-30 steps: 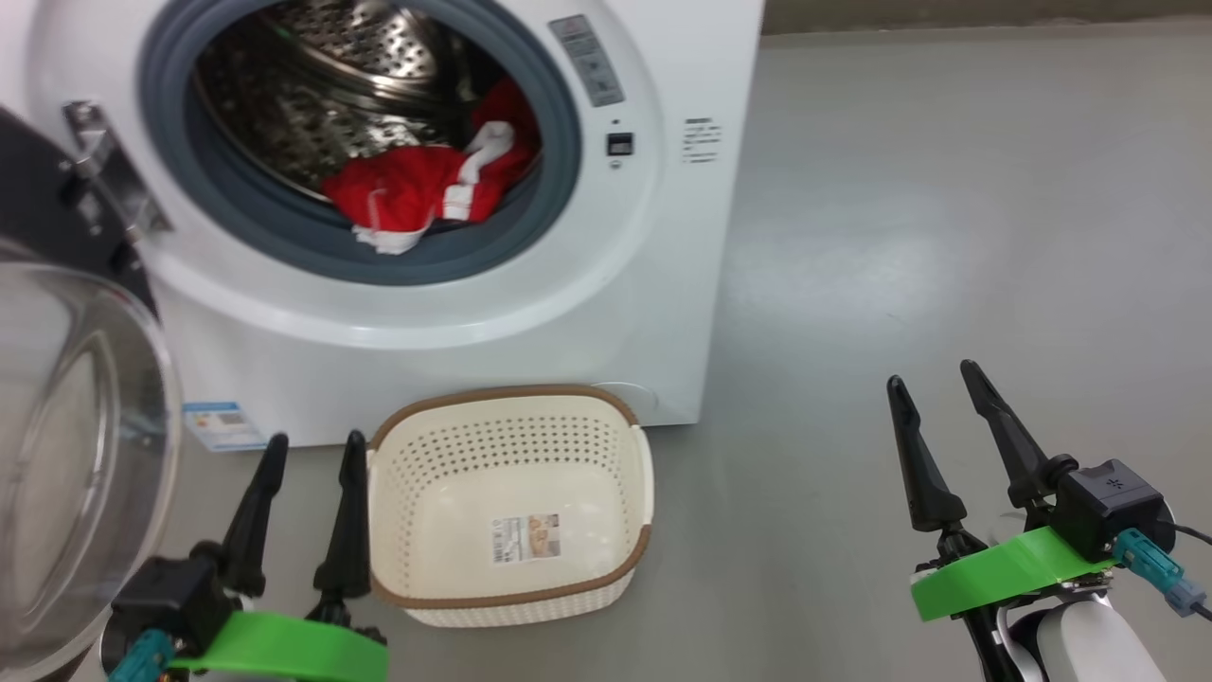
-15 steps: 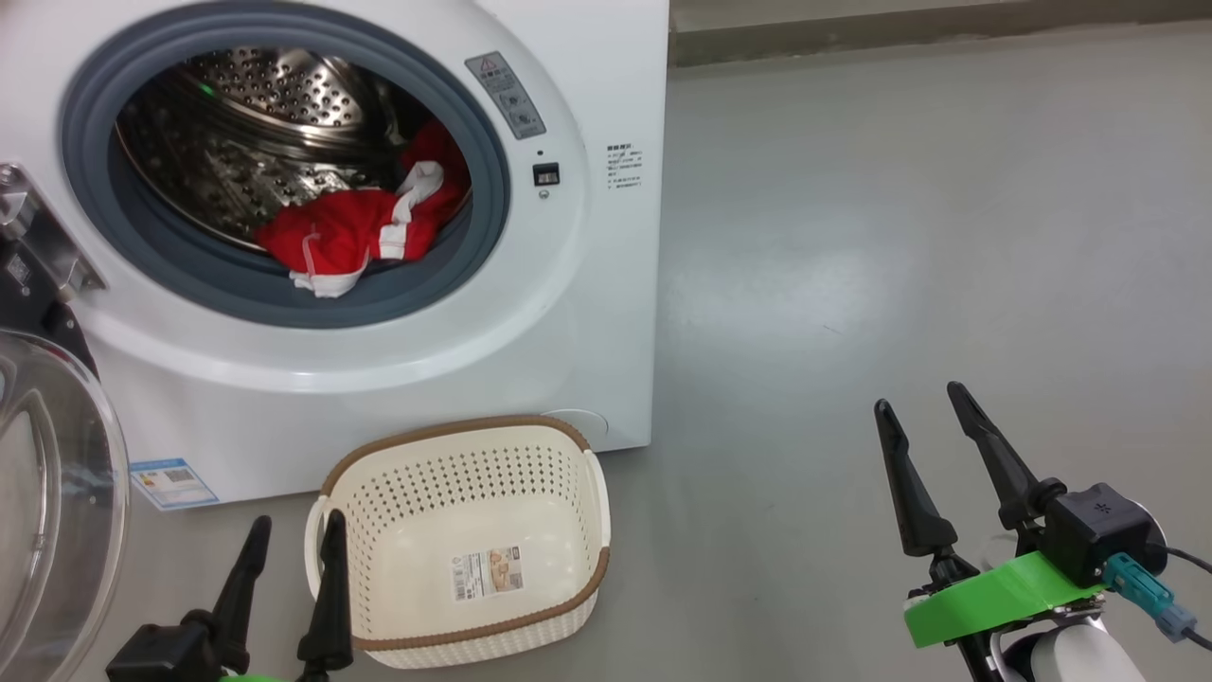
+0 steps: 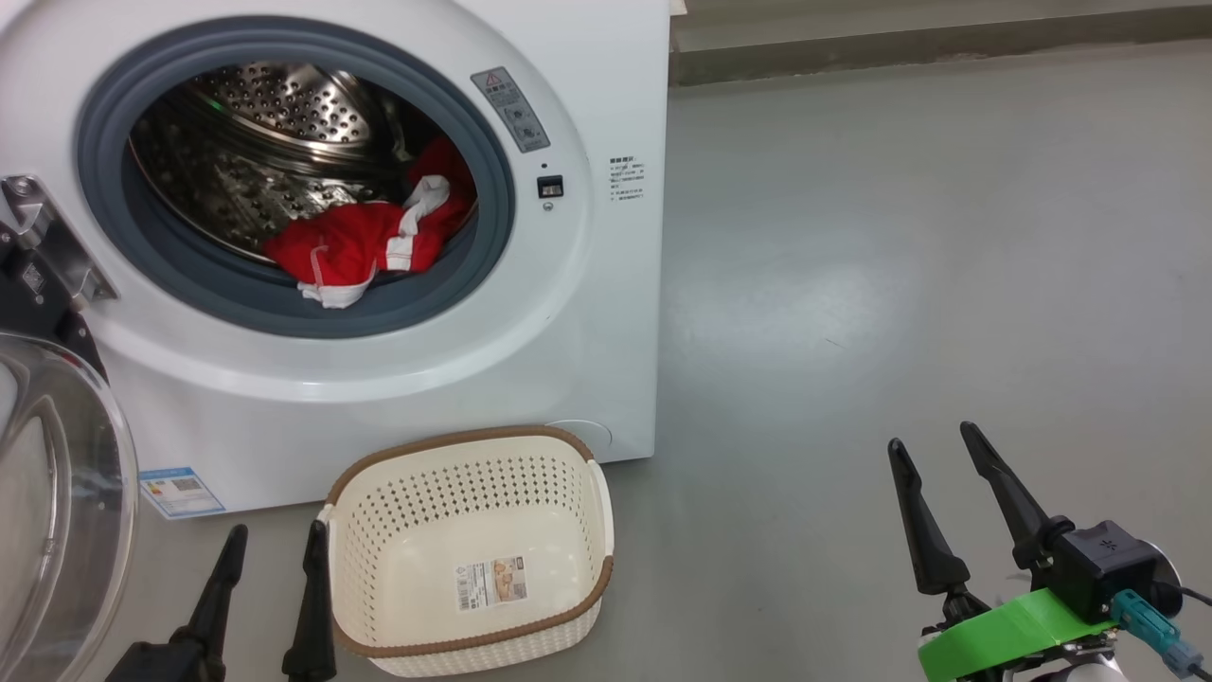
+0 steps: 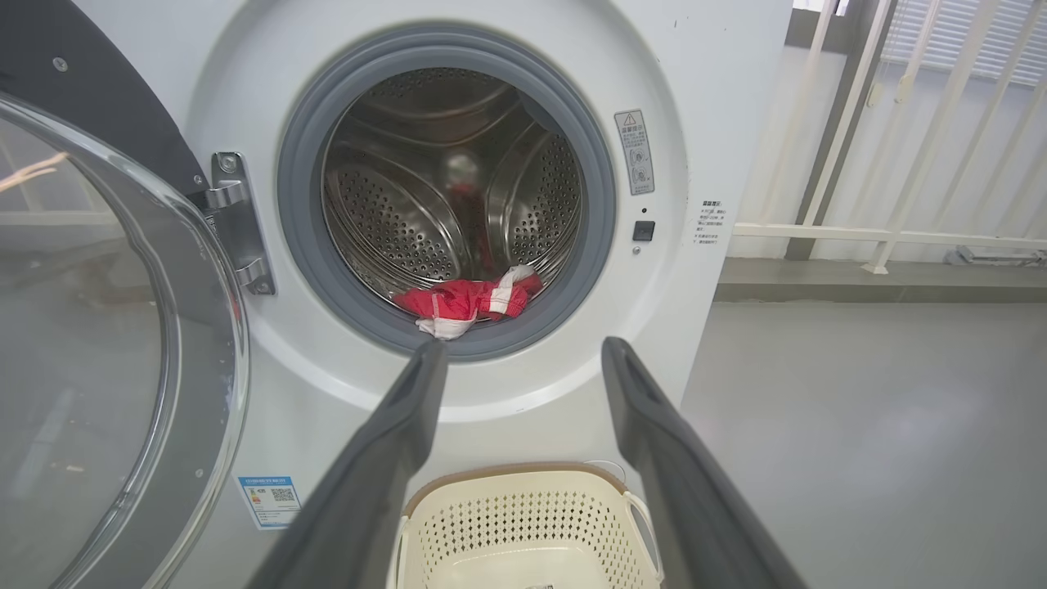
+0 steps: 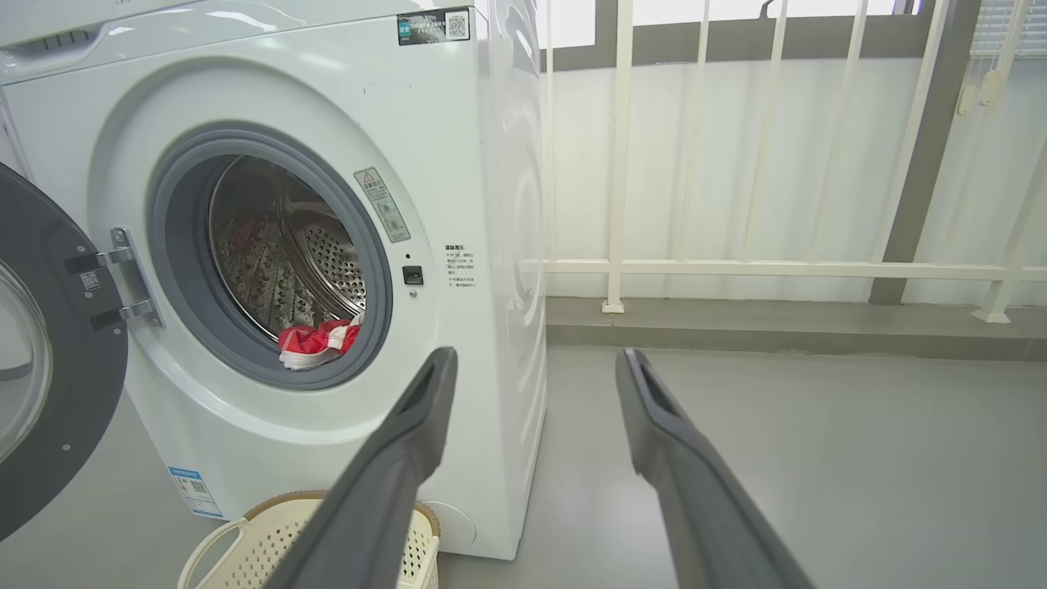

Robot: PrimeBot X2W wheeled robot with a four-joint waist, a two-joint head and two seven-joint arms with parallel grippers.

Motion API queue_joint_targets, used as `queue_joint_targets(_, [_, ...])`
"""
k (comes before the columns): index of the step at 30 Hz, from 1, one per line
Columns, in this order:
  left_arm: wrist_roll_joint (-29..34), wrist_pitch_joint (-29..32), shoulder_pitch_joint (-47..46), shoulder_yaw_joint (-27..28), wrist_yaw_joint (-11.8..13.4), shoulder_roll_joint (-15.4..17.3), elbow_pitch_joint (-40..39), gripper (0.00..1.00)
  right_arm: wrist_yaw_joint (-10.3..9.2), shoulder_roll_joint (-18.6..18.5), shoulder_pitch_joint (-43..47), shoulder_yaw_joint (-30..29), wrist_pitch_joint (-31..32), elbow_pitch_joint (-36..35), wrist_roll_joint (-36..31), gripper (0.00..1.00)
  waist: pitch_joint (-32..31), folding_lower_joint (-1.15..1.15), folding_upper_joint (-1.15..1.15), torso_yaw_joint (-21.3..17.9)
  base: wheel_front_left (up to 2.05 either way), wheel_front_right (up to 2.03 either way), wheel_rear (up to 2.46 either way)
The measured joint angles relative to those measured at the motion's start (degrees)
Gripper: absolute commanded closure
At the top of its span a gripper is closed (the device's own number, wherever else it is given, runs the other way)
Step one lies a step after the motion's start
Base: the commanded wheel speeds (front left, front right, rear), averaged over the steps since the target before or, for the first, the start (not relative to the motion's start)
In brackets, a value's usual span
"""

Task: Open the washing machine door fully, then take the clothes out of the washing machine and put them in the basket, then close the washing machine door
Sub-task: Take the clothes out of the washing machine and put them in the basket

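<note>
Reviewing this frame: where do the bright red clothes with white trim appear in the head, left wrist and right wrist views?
Head view: the red clothes lie upper left of centre, at the lower right front of the perforated steel drum.
Left wrist view: near centre, at the drum's bottom front edge.
Right wrist view: left of centre, at the drum's lower right edge.
Shared landmark: the small black square on the white front, right of the opening.
</note>
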Motion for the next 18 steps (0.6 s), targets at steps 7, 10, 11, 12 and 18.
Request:
queue_joint_targets(7, [1.47, 0.00, 0.44, 1.33, -0.07, -1.18, -0.76, 0.00, 0.00, 0.08, 0.66, -0.68, 0.00, -0.03, -0.01, 0.00, -0.29, 0.00, 0.00, 0.62, 0.00, 0.00, 0.00])
queue_joint_targets(10, [1.99, 0.00, 1.21, 1.86, -0.55, -1.26, -0.73, 0.00, 0.00, 0.10, 0.66, -0.64, 0.00, -0.01, -0.01, 0.00, -0.49, 0.00, 0.00, 0.78, 0.00, 0.00, 0.00])
queue_joint_targets(11, [1.99, 0.00, 1.21, 1.92, -0.56, -1.30, -0.73, 0.00, 0.00, 0.11, 0.66, -0.62, 0.00, -0.01, -0.01, 0.00, -0.52, 0.00, 0.00, 0.80, 0.00, 0.00, 0.00])
queue_joint_targets(12, [1.99, 0.00, 1.21, 2.05, -0.56, -1.36, -0.73, 0.00, 0.00, 0.11, 0.66, -0.59, 0.00, 0.00, 0.00, 0.00, -0.54, 0.00, 0.00, 0.80, 0.00, 0.00, 0.00])
queue_joint_targets(18, [2.46, 0.00, 1.21, 2.71, -0.66, -1.89, -0.69, 0.00, 0.00, 0.12, 0.66, -0.41, 0.00, 0.07, 0.00, 0.00, -0.67, 0.00, 0.00, 0.80, 0.00, 0.00, 0.00])
